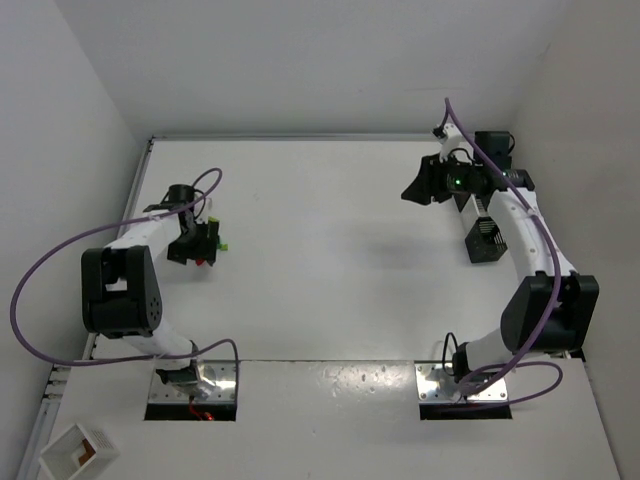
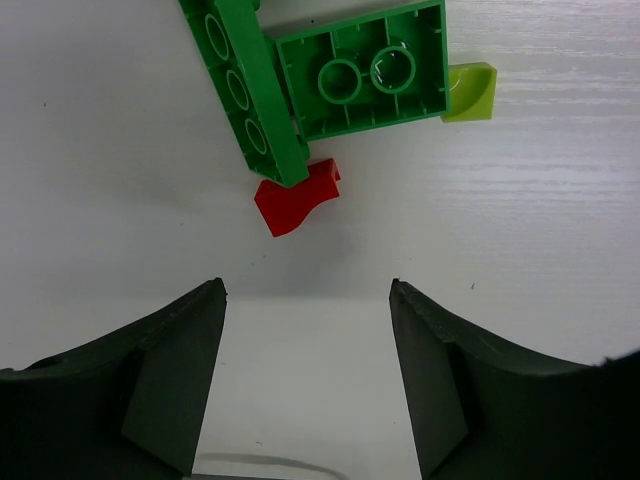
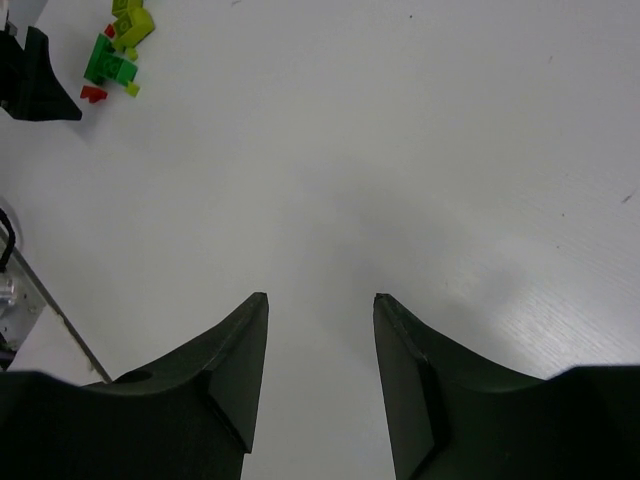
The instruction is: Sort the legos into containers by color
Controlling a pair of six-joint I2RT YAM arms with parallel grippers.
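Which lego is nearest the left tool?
The red piece, directly ahead of the left tool; the two green bricks and the lime piece lie beyond it.

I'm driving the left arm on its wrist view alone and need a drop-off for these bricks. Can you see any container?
Observer: Yes. The top view shows a black slatted bin on the far right of the table, beside the right arm.
Operator: Is the right gripper holding anything?
Observer: No. The right gripper has its jaws apart with nothing between them.
Operator: Any bricks outside my frame?
Observer: Yes. The right wrist view shows several lime pieces just past the green bricks.
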